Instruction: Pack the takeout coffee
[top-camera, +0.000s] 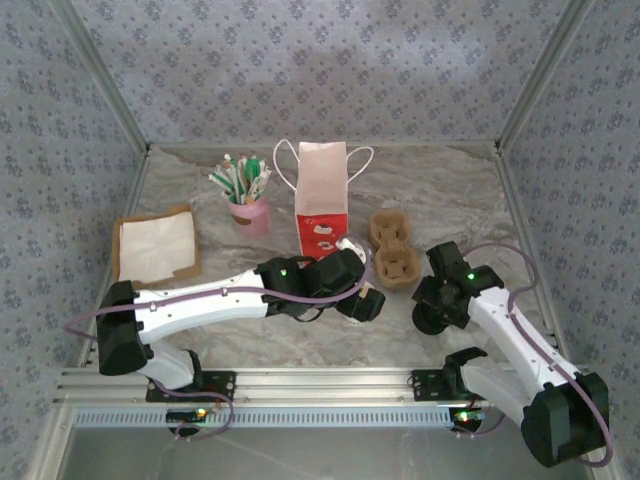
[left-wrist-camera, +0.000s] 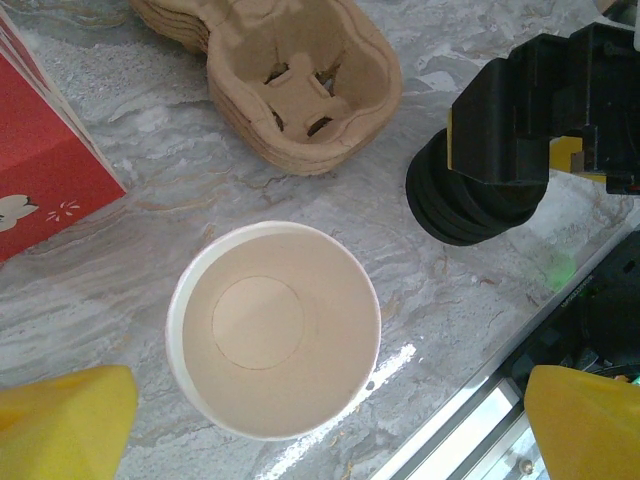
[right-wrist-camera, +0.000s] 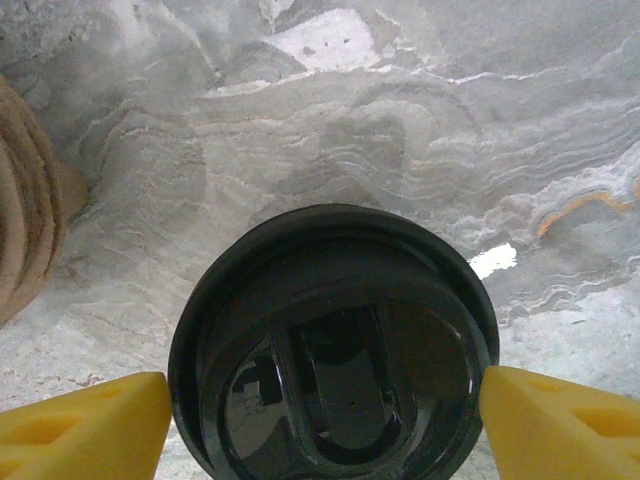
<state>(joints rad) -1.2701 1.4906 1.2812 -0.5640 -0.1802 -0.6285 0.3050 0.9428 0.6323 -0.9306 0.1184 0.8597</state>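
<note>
Left wrist view: cup open-topped, lid not yet on, packing barely begun.

The white paper cup (left-wrist-camera: 272, 330) stood upright, empty and lidless on the marble table (left-wrist-camera: 150, 230), centred between the wide-spread yellow fingers of the left claw (left-wrist-camera: 325, 425), neither finger touching it; the black lid (right-wrist-camera: 330, 350) sat apart to the cup's right, under the right claw (right-wrist-camera: 322, 425), whose fingers flanked its rim closely; whether they gripped it could not be told; by this showing, capping the cup and then setting it in the cardboard carrier (left-wrist-camera: 300, 90) or the red-and-white bag (top-camera: 322, 200) were both left to do.
</note>
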